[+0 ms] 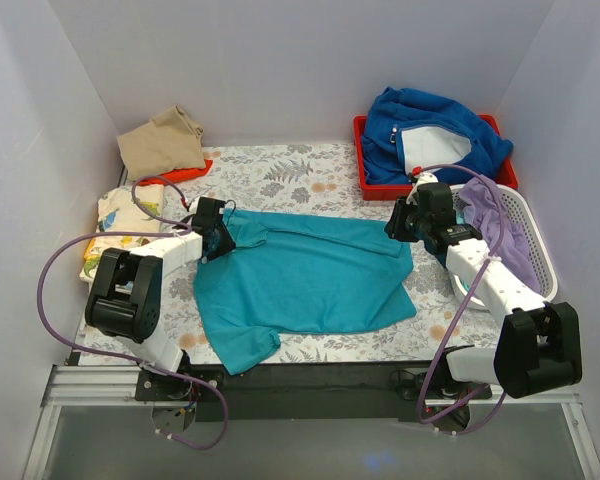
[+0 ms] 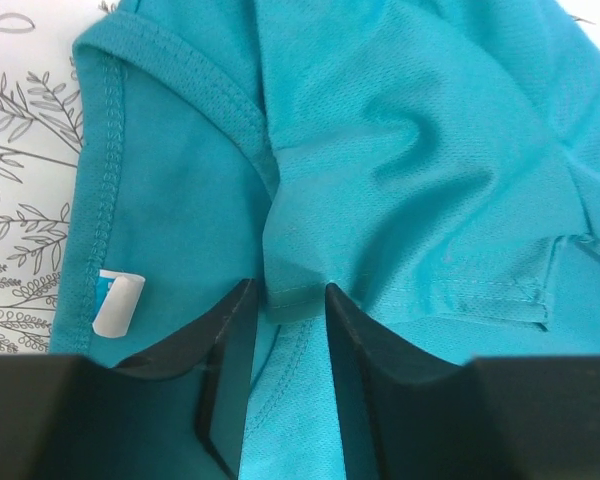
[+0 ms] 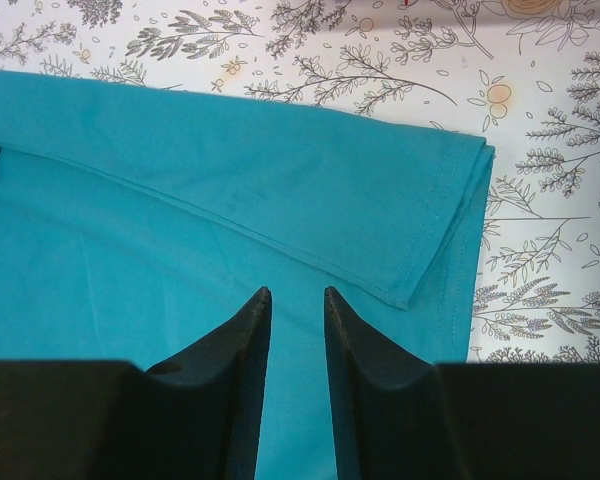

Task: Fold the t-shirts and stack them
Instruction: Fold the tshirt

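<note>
The plain teal short-sleeved t-shirt lies spread in the middle of the floral-print tabletop, its far edge folded over. The left pincer is closing around a ridge of its cloth near the hem's left corner. The right pincer sits nearly closed over the shirt's right corner; it grips no cloth.

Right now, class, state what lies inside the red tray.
A royal-blue fleece with pale grey lining fills the red tray; whatever lies beneath it is hidden.
</note>
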Tool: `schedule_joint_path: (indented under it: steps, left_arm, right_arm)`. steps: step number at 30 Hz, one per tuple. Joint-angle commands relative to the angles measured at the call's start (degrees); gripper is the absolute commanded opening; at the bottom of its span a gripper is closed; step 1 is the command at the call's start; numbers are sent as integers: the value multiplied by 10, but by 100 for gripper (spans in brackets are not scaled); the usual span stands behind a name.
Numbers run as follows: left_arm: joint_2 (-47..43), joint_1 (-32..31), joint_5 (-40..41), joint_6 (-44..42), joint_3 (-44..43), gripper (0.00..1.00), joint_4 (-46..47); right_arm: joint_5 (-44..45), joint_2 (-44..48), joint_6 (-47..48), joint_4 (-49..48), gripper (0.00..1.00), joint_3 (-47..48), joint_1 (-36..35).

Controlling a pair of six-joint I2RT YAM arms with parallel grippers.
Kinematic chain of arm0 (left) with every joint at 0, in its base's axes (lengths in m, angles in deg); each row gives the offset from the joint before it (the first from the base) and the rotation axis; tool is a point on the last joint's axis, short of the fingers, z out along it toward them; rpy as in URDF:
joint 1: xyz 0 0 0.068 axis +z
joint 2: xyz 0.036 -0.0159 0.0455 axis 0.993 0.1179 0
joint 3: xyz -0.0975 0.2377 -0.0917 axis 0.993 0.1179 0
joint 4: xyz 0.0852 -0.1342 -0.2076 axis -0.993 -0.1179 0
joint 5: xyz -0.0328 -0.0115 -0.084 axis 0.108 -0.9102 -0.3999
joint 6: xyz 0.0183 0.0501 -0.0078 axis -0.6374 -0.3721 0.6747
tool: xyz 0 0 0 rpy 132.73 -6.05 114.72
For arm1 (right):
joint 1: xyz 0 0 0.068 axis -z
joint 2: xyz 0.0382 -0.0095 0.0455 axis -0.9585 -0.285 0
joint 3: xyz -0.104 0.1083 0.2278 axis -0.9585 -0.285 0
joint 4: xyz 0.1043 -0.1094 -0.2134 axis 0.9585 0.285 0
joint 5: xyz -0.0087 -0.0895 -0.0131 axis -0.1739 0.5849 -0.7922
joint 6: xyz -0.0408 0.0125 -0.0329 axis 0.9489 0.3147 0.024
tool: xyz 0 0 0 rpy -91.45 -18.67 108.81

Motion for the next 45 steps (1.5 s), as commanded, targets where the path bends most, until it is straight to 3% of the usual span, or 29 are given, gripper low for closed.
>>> schedule_joint_path:
  steps: [1,12,20,26,33,37,41,45]
  left_arm:
    - [3,3,8,0,-6,29,6]
    - [-17,3,6,-13,-6,4,8]
    - [-99,4,-65,-52,-78,1,-99]
    - [-125,4,-95,-56,-71,1,-155]
    - [-138,6,-77,-53,-44,0,-197]
    - [-109,8,-45,-47,-37,16,-216]
    - [-74,9,0,-34,-37,49,-222]
    - [-58,9,7,-45,-55,55,-205]
  right_arm:
    - [0,3,7,-10,34,-1,-2]
    - [-1,6,9,-8,34,0,-2]
    - [-6,8,7,-8,34,-6,-2]
    - [-5,12,6,-6,34,-9,-1]
    - [-3,17,5,-6,34,-14,-2]
    - [-7,17,6,-6,34,-15,-2]
    - [-14,16,7,-6,34,-15,-2]
    - [-42,17,4,-15,34,-16,-2]
